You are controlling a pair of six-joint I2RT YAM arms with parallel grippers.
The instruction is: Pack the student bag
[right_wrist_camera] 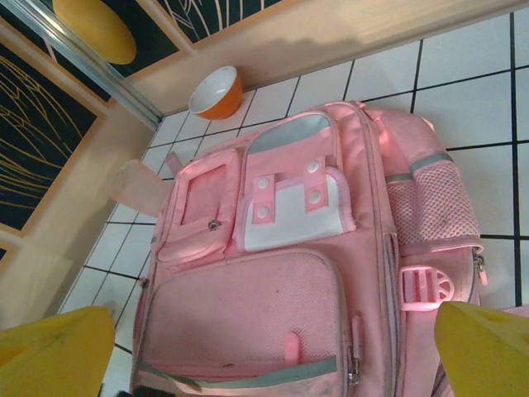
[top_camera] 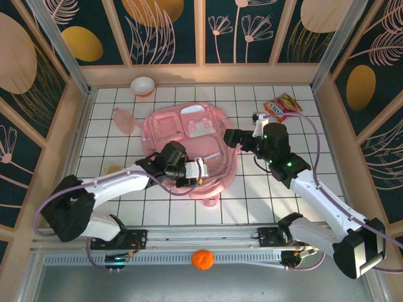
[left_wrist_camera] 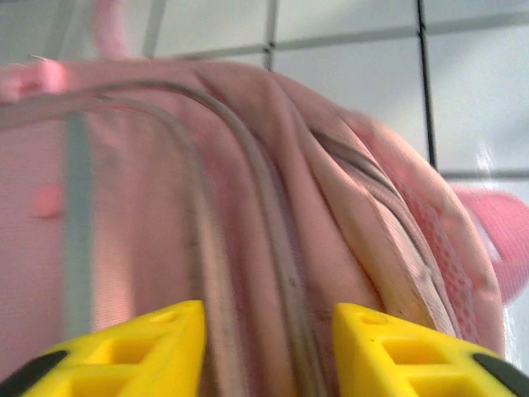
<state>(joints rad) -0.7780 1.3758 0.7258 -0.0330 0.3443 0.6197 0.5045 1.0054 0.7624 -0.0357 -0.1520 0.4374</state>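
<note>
Left gripper [left_wrist_camera: 264, 339] is hovering, jaws parted, close over the near end of the student bag [top_camera: 189, 129]. Right gripper [right_wrist_camera: 273, 347] is gaping wide at its right side. Student bag is lying flat, front panels up, mid-tabletop [top_camera: 283, 195].

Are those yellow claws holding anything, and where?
Nothing is gripped. The right gripper gapes above the student bag; the left gripper has open fingers straddling its edge.

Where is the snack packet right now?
In the top external view the snack packet lies on the far right part of the tiled table, a short way to the right of the student bag.
</note>
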